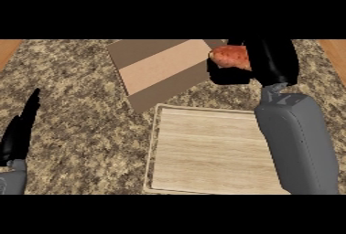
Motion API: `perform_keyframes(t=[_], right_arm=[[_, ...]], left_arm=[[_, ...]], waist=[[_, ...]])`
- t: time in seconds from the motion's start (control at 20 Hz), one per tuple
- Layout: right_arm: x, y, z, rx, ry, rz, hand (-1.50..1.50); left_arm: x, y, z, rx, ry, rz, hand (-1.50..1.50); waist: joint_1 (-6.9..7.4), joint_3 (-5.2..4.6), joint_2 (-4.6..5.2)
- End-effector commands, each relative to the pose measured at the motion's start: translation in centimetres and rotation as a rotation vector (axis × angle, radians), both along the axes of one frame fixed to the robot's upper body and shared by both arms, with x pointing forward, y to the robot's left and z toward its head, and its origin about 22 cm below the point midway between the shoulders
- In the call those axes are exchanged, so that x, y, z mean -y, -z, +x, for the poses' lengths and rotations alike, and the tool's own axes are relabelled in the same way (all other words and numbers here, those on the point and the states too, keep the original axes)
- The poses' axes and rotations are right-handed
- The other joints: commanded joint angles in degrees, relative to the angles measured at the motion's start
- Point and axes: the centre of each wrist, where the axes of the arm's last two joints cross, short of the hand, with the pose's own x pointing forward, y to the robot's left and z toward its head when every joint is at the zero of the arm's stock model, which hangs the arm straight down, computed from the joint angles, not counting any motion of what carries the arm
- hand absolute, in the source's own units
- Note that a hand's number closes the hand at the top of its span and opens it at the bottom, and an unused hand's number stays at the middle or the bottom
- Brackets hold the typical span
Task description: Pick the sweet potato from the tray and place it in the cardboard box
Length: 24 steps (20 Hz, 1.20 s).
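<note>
The orange-red, lumpy sweet potato [228, 56] is sitting in the grasp of the robot's black right hand [273, 59], near 1 o'clock in the head view. It is showing at the hand's 9 o'clock side. The palm is standing just to its right, and dark fingers [226, 75] are curling under and around its lower edge, so the hand is closing round it and hiding part of it. The sweet potato is lying off the tray, beyond the tray's far edge toward 12 o'clock. It is overlapping the right-hand corner of the flat brown cardboard box [159, 68], at about 3 o'clock from the box's middle. How high it is hanging over the box cannot be told. The box is lying askew on the speckled brown granite counter [74, 91], with a paler band running across its top face. The pale wooden rectangular tray [202, 151] is lying at 6 o'clock from the box, its far left corner just beside the box's near corner. The grey right forearm [297, 146] is crossing the tray's right side and rising toward the hand at 12 o'clock. The black left hand [19, 132] is resting at 9 o'clock by the view's left edge, well apart from everything else, its fingers straight, together and pointing up.
</note>
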Motion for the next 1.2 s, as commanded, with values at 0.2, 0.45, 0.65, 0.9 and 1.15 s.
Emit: perform_keyframes(t=[0.2,0.45,0.65,0.9,1.15], right_arm=[[-5.0,-2.1,5.1,-0.012,-0.016,0.167,1.50],[-7.2,-3.3,7.7,-0.056,0.002,0.264,1.50],[-7.7,-3.8,9.6,-0.110,0.002,0.291,1.50],[-8.9,-2.3,10.6,-0.110,0.020,0.310,1.50],[-8.7,0.6,11.1,-0.152,0.088,0.228,1.50]], left_arm=[[-0.6,-1.4,-0.2,0.003,0.025,-0.004,0.00],[0.6,-0.6,1.4,-0.006,0.034,0.003,0.00],[1.3,-0.7,1.3,0.020,0.043,-0.017,0.00],[2.9,-0.6,2.0,0.026,0.060,-0.003,0.00],[1.5,-1.6,1.1,0.024,0.084,-0.001,0.00]], waist=[[1.46,0.02,0.31],[1.73,-0.02,0.75],[2.48,-0.02,0.93],[3.01,-0.04,1.33],[4.88,-0.06,1.68]])
